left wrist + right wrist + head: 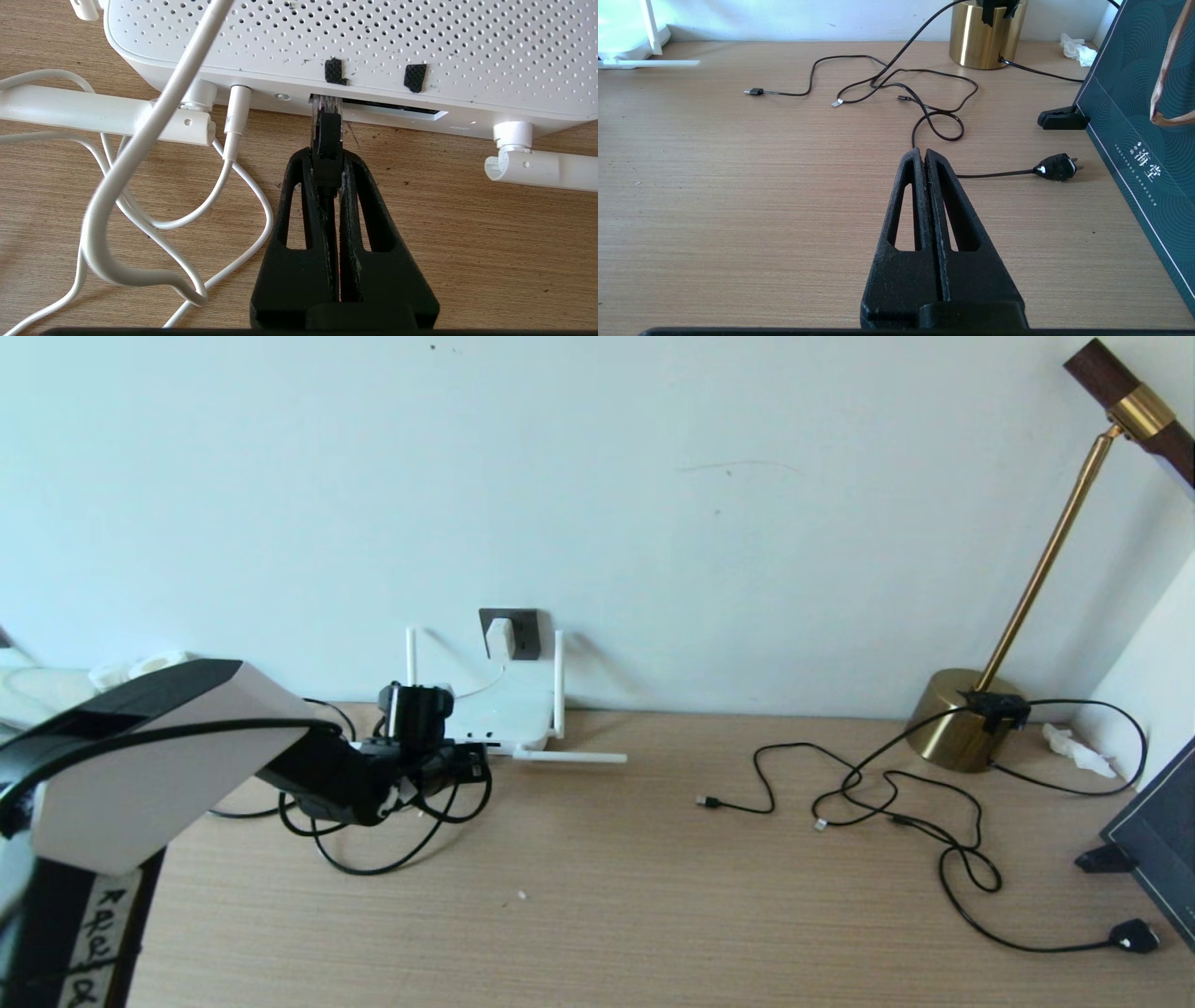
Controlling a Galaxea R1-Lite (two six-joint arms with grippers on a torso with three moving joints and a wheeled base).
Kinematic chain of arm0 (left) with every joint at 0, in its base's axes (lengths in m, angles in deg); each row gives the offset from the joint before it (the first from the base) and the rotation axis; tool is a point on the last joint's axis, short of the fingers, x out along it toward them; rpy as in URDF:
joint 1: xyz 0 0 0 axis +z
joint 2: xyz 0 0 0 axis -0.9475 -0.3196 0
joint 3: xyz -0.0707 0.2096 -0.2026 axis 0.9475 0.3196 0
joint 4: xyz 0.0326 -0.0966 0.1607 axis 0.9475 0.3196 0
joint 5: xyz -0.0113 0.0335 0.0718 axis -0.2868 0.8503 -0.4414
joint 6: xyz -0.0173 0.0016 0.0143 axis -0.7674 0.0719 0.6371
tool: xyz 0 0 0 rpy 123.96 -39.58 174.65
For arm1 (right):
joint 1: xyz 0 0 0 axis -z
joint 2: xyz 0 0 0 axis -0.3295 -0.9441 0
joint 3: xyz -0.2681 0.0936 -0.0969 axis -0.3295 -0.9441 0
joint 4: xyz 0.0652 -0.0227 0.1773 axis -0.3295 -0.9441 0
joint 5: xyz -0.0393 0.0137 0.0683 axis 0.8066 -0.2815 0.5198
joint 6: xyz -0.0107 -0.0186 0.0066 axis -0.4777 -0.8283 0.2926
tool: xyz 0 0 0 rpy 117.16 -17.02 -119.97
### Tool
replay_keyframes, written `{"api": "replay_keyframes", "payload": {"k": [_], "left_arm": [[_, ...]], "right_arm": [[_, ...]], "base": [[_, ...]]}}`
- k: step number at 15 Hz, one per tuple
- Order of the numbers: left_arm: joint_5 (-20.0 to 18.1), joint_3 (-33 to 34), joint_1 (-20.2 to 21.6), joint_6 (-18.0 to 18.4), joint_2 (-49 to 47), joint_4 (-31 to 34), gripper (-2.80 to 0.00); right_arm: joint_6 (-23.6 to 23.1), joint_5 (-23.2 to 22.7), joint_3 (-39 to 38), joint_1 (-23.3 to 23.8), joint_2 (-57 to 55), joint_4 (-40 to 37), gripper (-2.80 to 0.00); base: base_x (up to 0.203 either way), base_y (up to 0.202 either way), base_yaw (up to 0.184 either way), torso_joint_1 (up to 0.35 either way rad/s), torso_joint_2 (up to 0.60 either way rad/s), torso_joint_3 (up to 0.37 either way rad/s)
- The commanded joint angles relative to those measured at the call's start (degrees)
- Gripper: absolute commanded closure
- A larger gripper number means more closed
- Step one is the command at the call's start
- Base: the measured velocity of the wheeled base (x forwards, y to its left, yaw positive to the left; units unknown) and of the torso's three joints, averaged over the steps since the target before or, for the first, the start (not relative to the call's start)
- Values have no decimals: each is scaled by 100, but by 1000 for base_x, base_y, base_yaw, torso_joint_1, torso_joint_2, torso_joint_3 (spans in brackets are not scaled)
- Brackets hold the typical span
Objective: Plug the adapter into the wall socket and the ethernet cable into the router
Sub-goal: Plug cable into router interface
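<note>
The white router (327, 42) lies against the wall, seen in the head view as a flat box (509, 714) with antennas. My left gripper (327, 156) is shut on the black plug of the ethernet cable (327, 140). The plug's clear tip (325, 105) sits in the end of the router's dark port slot. The cable's black loops (373, 873) trail on the table beside my left gripper (471, 765). The white adapter (499, 637) sits in the dark wall socket (525, 633), its white cord (140, 154) draped near the router. My right gripper (923, 151) hangs shut and empty over the table.
A brass lamp base (962, 719) stands at the back right, with thin black cables (887, 793) sprawled in front and a black mains plug (1134, 936) near the front. A dark green box (1158, 840) leans at the right edge. One router antenna (569, 758) lies flat.
</note>
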State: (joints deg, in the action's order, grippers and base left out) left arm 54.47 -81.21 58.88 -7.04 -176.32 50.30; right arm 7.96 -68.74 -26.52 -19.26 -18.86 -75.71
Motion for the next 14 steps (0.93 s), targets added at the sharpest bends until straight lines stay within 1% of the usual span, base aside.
{"api": "replay_keyframes", "payload": {"k": [1, 14], "left_arm": [[5, 1, 0, -6, -7, -25, 0], [14, -87, 0, 19, 0, 39, 0]], "right_arm": [[0, 0, 0, -6, 2, 2, 0], [0, 0, 0, 2, 2, 2, 0]], "base": [[0, 0, 0, 0, 0, 0], [0, 0, 0, 0, 0, 0]]}}
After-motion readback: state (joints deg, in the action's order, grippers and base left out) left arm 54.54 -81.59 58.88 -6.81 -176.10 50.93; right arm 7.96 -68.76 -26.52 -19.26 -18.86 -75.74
